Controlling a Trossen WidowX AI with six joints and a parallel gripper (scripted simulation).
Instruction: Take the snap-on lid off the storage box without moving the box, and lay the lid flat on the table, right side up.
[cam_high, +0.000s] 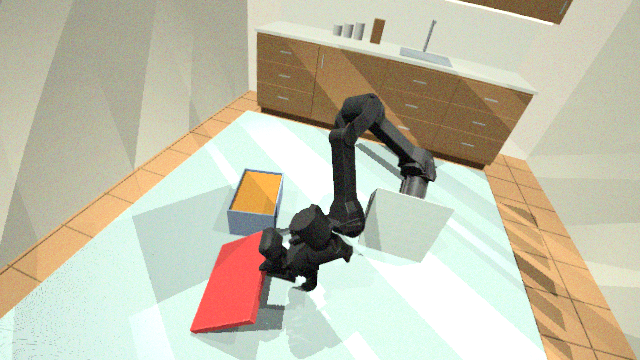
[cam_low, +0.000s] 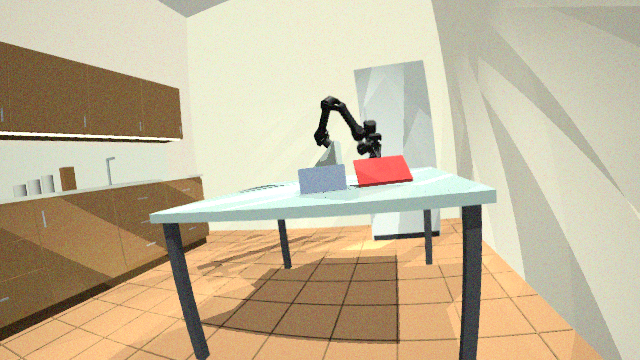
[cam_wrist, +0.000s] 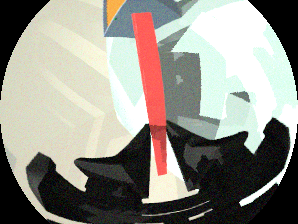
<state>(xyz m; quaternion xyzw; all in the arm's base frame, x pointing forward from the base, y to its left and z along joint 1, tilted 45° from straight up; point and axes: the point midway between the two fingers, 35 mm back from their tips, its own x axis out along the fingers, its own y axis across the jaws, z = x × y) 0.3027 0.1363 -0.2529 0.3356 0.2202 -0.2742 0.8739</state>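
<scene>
The red lid (cam_high: 230, 285) (cam_low: 382, 170) (cam_wrist: 147, 65) is off the box and tilted, one long side raised at the gripper and the other low over the table. I cannot tell whether its low edge touches the table. My gripper (cam_high: 265, 268) (cam_low: 374, 155) (cam_wrist: 157, 124) is shut on the raised edge of the lid; the wrist view shows that edge as a red strip between the fingers. The blue-grey storage box (cam_high: 251, 222) (cam_low: 322, 180) (cam_wrist: 167, 17) stands upright and open, with an orange-coloured inside. The lid's far end is close to the box in the top view.
The pale table (cam_high: 107, 280) (cam_low: 225, 215) bears everything. A leaning whitish panel (cam_high: 407, 225) (cam_low: 331, 156) stands near the arm's base, on the side of the gripper away from the lid. Kitchen cabinets (cam_high: 350, 75) (cam_low: 100, 230) are beyond the table.
</scene>
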